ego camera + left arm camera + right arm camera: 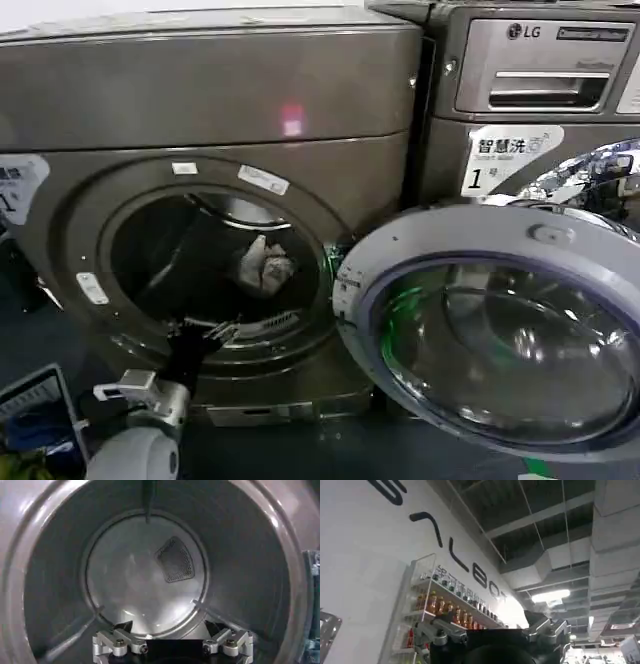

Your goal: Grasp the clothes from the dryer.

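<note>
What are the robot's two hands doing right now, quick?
Left gripper: open, holding nothing, at the dryer opening.
Right gripper: open, holding nothing, pointing at the ceiling.

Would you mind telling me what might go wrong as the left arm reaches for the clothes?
The left pincer sits at the dryer's lower rim, below and left of the clothes, so it may clip the rim. The left wrist view faces bare drum, so a straight reach may miss. The open door crowds the right side.

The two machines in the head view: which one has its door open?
The dryer, the plain-fronted one on the left: its door is swung wide, with the clothes inside and the left gripper at its opening. The LG machine has a drawer.
</note>
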